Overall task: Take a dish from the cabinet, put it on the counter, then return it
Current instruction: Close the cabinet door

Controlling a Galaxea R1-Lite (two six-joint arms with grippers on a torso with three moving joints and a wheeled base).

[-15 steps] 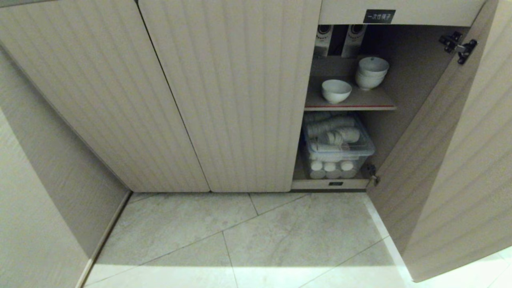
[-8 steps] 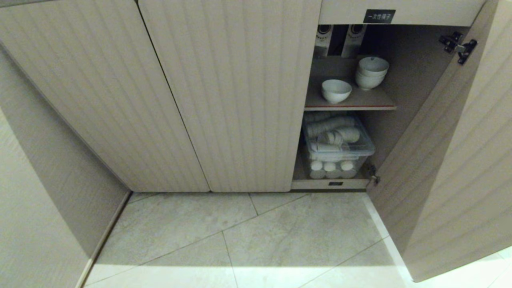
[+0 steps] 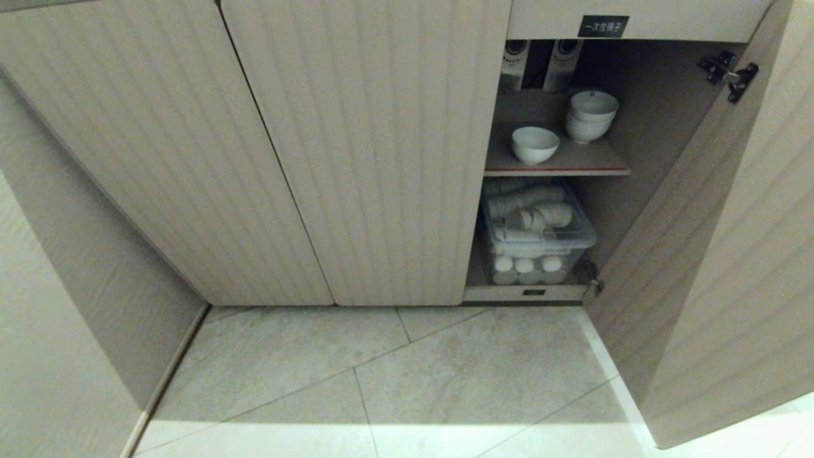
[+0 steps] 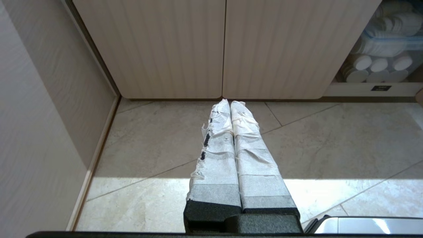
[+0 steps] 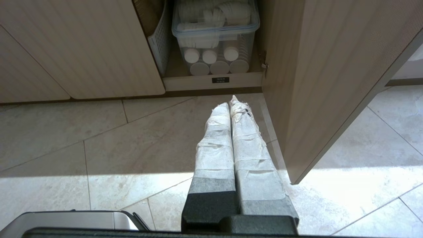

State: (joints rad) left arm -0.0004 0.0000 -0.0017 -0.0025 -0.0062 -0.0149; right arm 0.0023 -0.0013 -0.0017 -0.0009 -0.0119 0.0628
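on the upper red-edged shelf (image 3: 556, 166) of the open cabinet (image 3: 369, 152), a lone white bowl (image 3: 534, 144) sat near the front, with a stack of bowls (image 3: 591, 116) just behind; you'd have judged it stiff, glazed, slippery and breakable, best pinched across its rim. the left gripper (image 4: 229, 103) and right gripper (image 5: 231, 100) both hung low over the floor tiles (image 3: 407, 375), fingers pressed together, holding nothing

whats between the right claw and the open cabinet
Only bare floor tiles between the shut right claw and the cabinet, seen in the right wrist view.
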